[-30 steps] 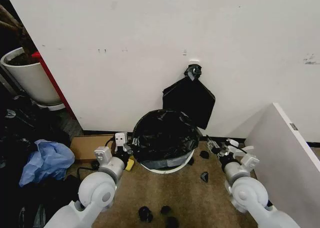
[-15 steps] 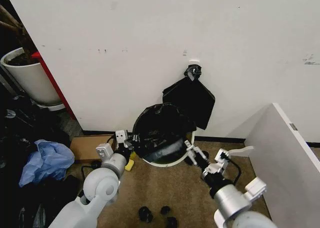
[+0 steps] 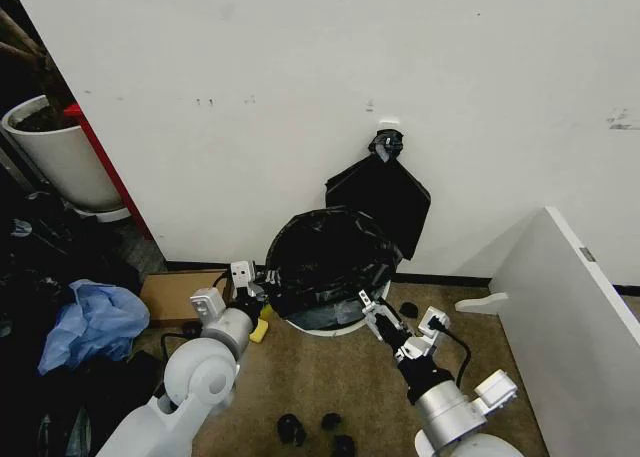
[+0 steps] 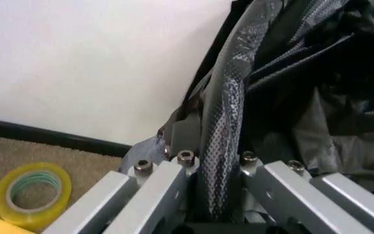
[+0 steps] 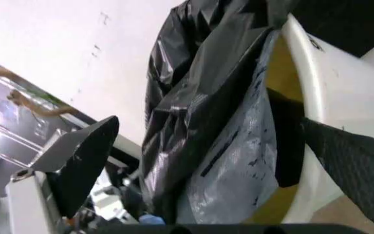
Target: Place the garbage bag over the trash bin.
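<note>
The left gripper (image 3: 252, 289) is at the bin's left side, its fingers (image 4: 174, 180) clamped tight on a twisted fold of the garbage bag (image 3: 325, 262). The right gripper (image 3: 374, 315) reaches in at the front right of the trash bin (image 3: 335, 327), fingers (image 5: 83, 161) spread wide, with the loose plastic and the white rim lying between them and nothing gripped.

The risk from here, as I read it: the bag sits bunched high over the bin rather than pulled down its wall, so a tug from the left could drag the film off the far rim. The open right fingers could also close on rim and plastic together, and thin film like this tears easily or slips free. The bin looks light, so a sideways pull might tip it.

The bag is glossy black, crinkled, thin enough to show grey sheen where it stretches. It drapes over the bin's mouth against the wall, on the brown floor (image 3: 330, 387), with white rim showing along the front.
</note>
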Robot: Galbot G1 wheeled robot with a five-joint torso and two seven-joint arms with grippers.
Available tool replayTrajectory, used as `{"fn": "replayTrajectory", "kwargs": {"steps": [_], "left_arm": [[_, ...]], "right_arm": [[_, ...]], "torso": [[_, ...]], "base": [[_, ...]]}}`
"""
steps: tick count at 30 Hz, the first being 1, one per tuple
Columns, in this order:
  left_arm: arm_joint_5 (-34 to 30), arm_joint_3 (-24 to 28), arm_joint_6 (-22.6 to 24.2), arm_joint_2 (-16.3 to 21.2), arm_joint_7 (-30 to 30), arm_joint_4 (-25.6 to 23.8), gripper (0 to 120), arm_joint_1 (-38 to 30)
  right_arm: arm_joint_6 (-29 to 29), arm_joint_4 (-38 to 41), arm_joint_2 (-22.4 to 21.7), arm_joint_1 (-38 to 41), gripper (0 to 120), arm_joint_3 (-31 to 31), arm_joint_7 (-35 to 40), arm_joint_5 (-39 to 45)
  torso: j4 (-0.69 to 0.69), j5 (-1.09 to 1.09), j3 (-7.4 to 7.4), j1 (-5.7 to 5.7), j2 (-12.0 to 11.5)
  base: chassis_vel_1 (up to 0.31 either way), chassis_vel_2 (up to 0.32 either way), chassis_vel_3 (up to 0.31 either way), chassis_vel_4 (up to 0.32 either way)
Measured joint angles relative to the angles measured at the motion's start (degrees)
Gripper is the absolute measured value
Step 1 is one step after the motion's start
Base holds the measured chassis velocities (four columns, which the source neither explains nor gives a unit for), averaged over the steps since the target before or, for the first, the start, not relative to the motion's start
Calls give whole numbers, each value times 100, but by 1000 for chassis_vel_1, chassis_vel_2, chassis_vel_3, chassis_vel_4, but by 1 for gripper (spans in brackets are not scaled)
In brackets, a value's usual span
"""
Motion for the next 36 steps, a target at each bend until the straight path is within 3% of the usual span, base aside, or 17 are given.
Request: {"fn": "replayTrajectory", "kwargs": {"steps": [2,6,11,12,25,28,36], "left_arm": [[-5,0,1,4,-2,-7,1,0],[-20,-1,3,0,-8,-12,1,1],[-44,-8,3,1,-15,-16,1,-3],[-65,-22,3,5,-19,-16,1,-11],[-110,-37,6,-38,-80,-9,1,-47],[-136,-95,6,-39,-94,11,1,-48],[-396,-388,31,-40,-138,-14,1,-43]], "right_arm": [[18,-46,-2,-4,99,-34,-23,-83],[75,-174,1,-22,82,-159,-151,-251],[76,-179,-2,-38,69,-183,-187,-268],[80,-162,-16,-63,61,-185,-228,-283],[316,-277,-41,-151,17,-166,-639,-357],[495,-407,-58,-185,3,-166,-929,-402],[841,-772,-168,-328,0,-122,-1971,-512]], "torso": [[0,0,0,0,0],[0,0,0,0,0],[0,0,0,0,0],[0,0,0,0,0],[0,0,0,0,-1],[0,0,0,0,-1],[0,0,0,0,-1]], "base": [[0,0,0,0],[0,0,0,0],[0,0,0,0],[0,0,0,0],[0,0,0,0],[0,0,0,0],[0,0,0,0]]}}
